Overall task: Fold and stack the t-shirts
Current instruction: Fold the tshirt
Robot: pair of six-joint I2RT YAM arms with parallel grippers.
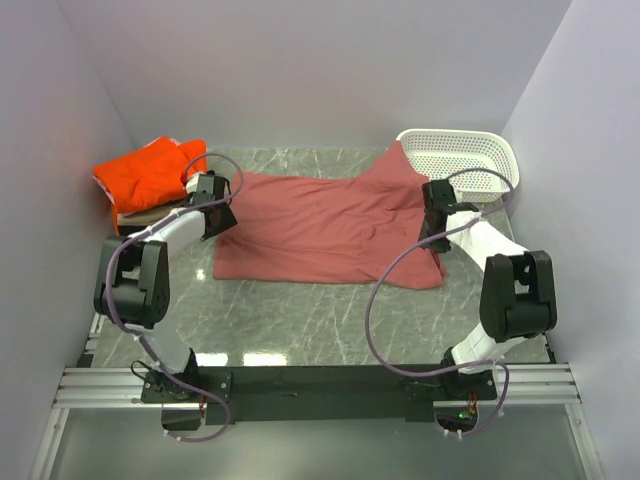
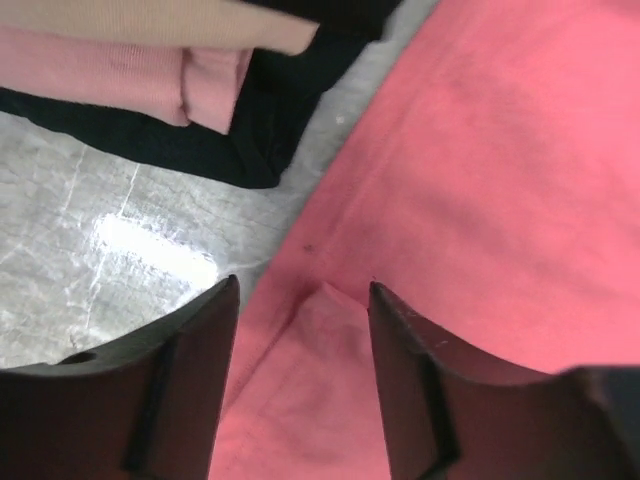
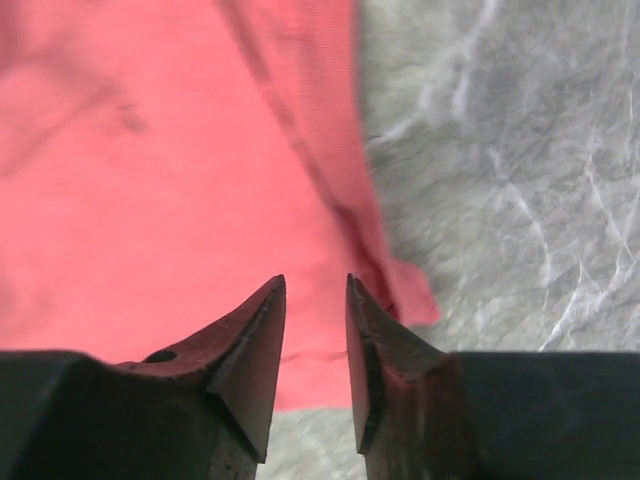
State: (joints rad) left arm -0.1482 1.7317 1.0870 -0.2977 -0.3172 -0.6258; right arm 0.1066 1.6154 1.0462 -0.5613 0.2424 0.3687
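At opposite side edges of the salmon shirt [image 1: 320, 225], spread across the table's middle, neither claw clamps cloth. The left claw [image 2: 303, 288] stands wide with a small ridge of fabric between its jaws. The right claw [image 3: 315, 285] stands narrow over a corner. Each grip should, I judge, seat the hem fully before folding. The folded stack [image 1: 145, 178] crowds the left and the basket [image 1: 460, 155] the right, while bare table [image 1: 300, 335] lies nearest the arms.

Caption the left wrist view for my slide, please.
Left claw open over the edge of the salmon shirt, folded stack beyond it on the marble table.
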